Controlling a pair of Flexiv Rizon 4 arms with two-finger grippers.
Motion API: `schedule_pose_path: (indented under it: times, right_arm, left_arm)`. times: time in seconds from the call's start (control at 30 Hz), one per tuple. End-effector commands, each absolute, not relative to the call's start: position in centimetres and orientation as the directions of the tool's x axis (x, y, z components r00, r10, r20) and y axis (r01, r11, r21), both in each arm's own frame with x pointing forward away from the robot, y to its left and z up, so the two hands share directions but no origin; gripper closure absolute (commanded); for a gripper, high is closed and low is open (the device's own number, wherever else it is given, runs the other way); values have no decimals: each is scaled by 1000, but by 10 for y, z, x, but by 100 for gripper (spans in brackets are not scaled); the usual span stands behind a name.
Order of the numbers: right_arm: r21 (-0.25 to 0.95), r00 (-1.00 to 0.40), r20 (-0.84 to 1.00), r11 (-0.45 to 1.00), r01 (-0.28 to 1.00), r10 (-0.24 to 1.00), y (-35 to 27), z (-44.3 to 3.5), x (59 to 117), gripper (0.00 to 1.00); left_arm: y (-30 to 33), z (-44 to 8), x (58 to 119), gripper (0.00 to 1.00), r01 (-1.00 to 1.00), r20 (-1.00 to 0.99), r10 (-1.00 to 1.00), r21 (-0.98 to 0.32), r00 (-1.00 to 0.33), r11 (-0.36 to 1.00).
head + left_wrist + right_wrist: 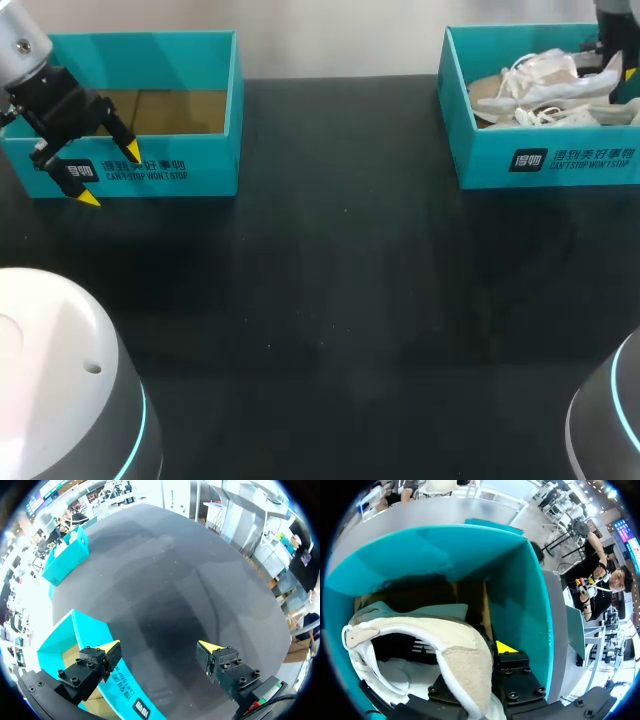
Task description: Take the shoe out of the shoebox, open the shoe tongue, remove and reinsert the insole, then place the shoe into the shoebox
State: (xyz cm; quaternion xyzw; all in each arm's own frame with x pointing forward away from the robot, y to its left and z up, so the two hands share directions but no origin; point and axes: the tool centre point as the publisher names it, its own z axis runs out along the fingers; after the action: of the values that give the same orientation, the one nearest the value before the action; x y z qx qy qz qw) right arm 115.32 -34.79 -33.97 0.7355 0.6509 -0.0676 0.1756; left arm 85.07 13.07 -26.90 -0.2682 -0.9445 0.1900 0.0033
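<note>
On the far side of the dark surface [330, 300], at our left, the left tool [110, 174] hangs by the front wall of the left shoebox [215, 160]. Its fingers are spread wide with nothing between them.

Left wrist view: the left tool [159, 647] has one yellow tip over the teal wall of the left shoebox [85, 630] and the other over bare surface [165, 580]. We cannot tell whether the tip touches the wall. The box shows only its brown cardboard floor.

Well apart, at our right, is the right shoebox [480, 150], also teal. The shoe [545, 85], white and beige, lies inside it with loose white laces [540, 117] toward the front wall. The right tool [620, 65] reaches down into this box at the shoe's far end; one yellow tip shows.

Right wrist view: the right tool [485, 660] is narrow, closed on the heel wall of the shoe [455, 640]. One finger is outside the suede collar and the other inside the opening, its tip hidden. The inner wall of the right shoebox [520, 595] stands just beside the outer finger.
</note>
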Motion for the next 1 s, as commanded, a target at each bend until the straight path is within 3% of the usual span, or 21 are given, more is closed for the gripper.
schedule_pose_path:
  times: [0.03,0.63,1.0]
  right_arm:
    - [155,139,-328,-92,984,934,-347,-342,1166,100]
    - [78,93,-340,-70,994,936,-350,-370,1170,100]
    - [49,72,-308,-60,997,948,-356,-353,1160,100]
  left_arm:
    - [131,-268,850,0,506,-95,508,-358,-856,785]
    - [131,-268,850,0,506,-95,508,-358,-856,785]
    - [131,-268,850,0,506,-95,508,-358,-856,785]
